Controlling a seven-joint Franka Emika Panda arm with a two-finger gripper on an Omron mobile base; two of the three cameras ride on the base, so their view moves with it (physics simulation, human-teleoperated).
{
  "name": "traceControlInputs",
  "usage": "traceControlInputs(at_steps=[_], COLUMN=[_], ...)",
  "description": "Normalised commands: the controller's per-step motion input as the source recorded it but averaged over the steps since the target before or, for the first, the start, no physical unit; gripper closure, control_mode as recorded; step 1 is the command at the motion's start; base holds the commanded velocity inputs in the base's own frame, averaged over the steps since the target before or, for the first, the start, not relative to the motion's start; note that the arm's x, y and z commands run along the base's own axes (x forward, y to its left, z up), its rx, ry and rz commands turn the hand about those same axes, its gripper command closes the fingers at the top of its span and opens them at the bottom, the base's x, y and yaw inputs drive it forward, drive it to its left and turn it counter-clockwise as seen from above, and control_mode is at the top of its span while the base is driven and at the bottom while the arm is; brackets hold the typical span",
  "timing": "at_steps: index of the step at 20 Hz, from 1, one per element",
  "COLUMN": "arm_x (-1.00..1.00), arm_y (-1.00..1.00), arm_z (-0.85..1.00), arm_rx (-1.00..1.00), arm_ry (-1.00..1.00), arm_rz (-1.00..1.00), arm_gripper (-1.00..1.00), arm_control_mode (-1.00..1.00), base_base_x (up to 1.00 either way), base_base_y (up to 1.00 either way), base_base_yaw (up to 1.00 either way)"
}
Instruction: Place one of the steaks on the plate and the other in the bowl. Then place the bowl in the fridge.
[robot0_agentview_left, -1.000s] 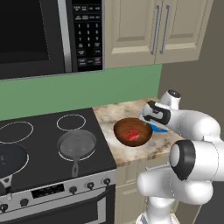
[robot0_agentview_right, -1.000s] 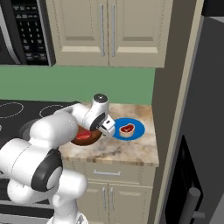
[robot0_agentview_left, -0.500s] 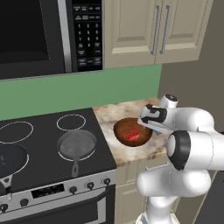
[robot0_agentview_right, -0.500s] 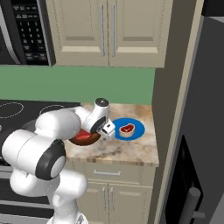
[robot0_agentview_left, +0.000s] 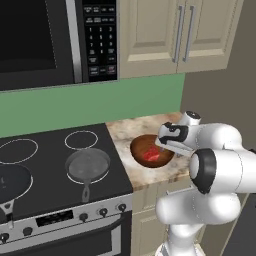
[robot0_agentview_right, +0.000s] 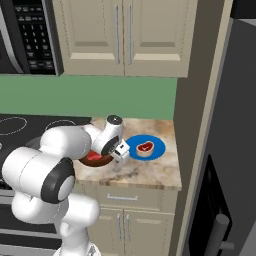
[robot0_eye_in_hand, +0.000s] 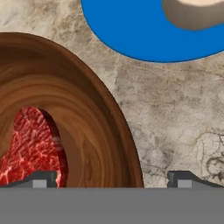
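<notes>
Brown wood-grain bowl sits on the speckled stone surface, just right of the black stove. All-red steak lies inside the bowl, leaning up against its inner wall in the hand view. From the left base view the same red slab shows low in the bowl's hollow.

Blue plate rests on the surface just beside the bowl, on the side toward the fridge; a strip of bare stone shows between the two rims in the hand view. Second steak, red with a pale fat rim, lies flat on the plate, near its middle. In the hand view only its pale edge enters at the top of the frame.

Claw hangs low over the bowl's plate-side rim. Its two dark tips stand spread wide: one finger sits over the bowl's interior next to the red steak, the other over bare stone outside the rim, so the wall runs between them. Nothing is pinched between them; whether either tip touches the wood cannot be told.

Grey frying pan sits on the stove's front right burner, handle toward the front edge. A darker pan sits at the far left. Black microwave hangs above the stove, cream cabinets above the surface. A fridge door looks open.
</notes>
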Motion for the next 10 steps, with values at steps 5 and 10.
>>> traceControlInputs(at_steps=[5,10], arm_x=[-0.04,0.0], arm_y=[0.0,0.06], arm_z=[-0.06,0.0], arm_rx=[0.0,0.0], arm_ry=[0.0,0.0], arm_rz=[0.0,0.0], arm_gripper=[-1.0,1.0], arm_control_mode=[-1.0,-1.0], base_base_x=[0.0,0.0], base_base_y=[0.0,0.0], base_base_yaw=[0.0,0.0])
